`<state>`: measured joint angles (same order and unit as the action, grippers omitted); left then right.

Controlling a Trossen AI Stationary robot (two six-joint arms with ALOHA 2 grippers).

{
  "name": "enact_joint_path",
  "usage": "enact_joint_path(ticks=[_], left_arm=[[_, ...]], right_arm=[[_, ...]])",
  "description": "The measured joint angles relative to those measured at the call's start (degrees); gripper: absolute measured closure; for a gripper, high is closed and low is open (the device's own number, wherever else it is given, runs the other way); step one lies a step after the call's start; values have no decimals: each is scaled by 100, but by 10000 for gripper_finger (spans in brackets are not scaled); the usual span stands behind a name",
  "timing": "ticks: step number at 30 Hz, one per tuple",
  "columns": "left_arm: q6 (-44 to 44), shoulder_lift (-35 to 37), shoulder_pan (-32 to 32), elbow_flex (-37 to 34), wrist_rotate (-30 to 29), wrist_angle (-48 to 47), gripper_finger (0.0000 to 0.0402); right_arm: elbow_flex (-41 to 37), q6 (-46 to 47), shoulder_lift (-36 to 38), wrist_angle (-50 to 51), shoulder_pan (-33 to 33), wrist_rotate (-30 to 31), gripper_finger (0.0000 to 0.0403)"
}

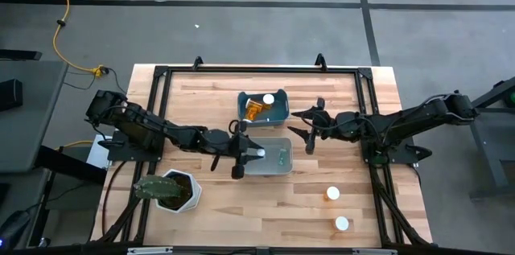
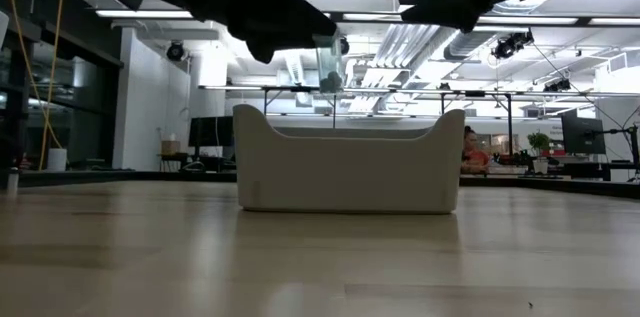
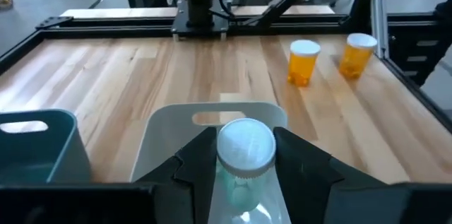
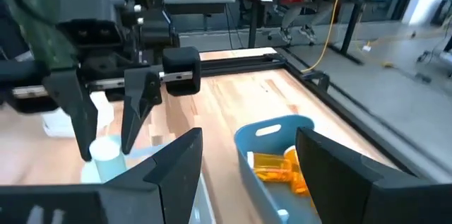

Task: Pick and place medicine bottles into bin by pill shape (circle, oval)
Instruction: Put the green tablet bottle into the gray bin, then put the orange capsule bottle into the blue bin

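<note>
My left gripper [image 1: 248,153] is shut on a greenish translucent medicine bottle [image 3: 245,155] with a white cap [image 1: 257,153], above the white bin [image 1: 278,158]. In the low view the bottle [image 2: 329,65] hangs over the white bin [image 2: 350,172]. My right gripper [image 1: 298,125] is open and empty, in the air just right of the blue bin [image 1: 264,108]. The blue bin holds an orange bottle [image 4: 279,167] lying on its side. Two orange bottles [image 1: 332,194] [image 1: 342,223] stand on the table at the near right. My left gripper pinches the bottle's cap between its two fingers [image 3: 198,164]. The fingers come from the table's left, slanting down. The bottle is roughly upright, cap up, lifted clear above the white bin's opening.
A white hexagonal pot with a green plant [image 1: 169,191] stands at the near left. A black frame [image 1: 161,74] runs along the table's edges. Bare wood lies between the bins and the two standing bottles [image 3: 304,61] [image 3: 357,54].
</note>
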<state>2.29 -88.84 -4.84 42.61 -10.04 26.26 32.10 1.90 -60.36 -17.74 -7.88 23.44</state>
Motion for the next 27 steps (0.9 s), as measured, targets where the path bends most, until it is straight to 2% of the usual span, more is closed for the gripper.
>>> enact_joint_path(ticks=[9, 14, 20, 27], left_arm=[[54, 0, -100, 0, 94, 5, 276], [54, 2, -56, 1, 19, -472, 275], [-35, 2, 86, 0, -9, -1056, 267], [234, 2, 122, 0, 37, -1106, 214]], right_arm=[[0, 1548, 0, 137, 0, -1, 181], [0, 2032, 0, 296, -2, -2, 181], [0, 2064, 0, 446, -2, -132, 181], [0, 1973, 0, 641, -2, -299, 181]])
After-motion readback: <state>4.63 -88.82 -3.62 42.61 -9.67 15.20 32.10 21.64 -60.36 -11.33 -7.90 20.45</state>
